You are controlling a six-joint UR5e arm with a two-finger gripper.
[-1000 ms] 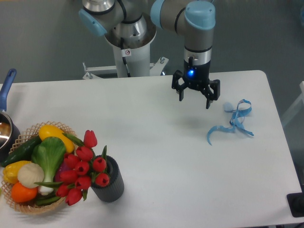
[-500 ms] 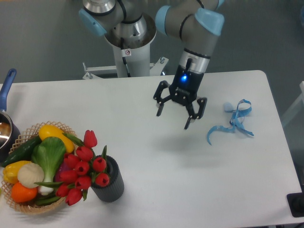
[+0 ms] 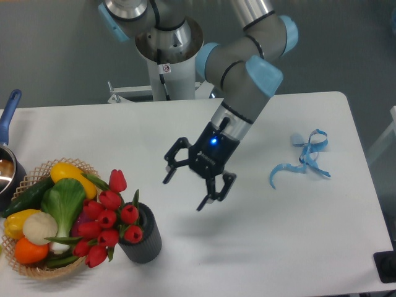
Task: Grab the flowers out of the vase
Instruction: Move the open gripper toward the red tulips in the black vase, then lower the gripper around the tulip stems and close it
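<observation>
The flowers (image 3: 106, 220), a bunch of red tulips with green stems and leaves, stand in the vase (image 3: 142, 237), a short dark ribbed cylinder at the front left of the white table. They lean left toward the basket. My gripper (image 3: 185, 187) is open and empty. It hangs tilted above the table, up and to the right of the vase, a little apart from the tulips.
A wicker basket (image 3: 37, 272) of vegetables touches the flowers on the left. A pot with a blue handle (image 3: 8, 111) sits at the left edge. A blue ribbon (image 3: 303, 159) lies at the right. The robot base (image 3: 168, 68) stands behind the table.
My gripper has moved from the back right of the table to the front and left, toward the vase, and has tilted. It stays open. The flowers and vase have not moved.
</observation>
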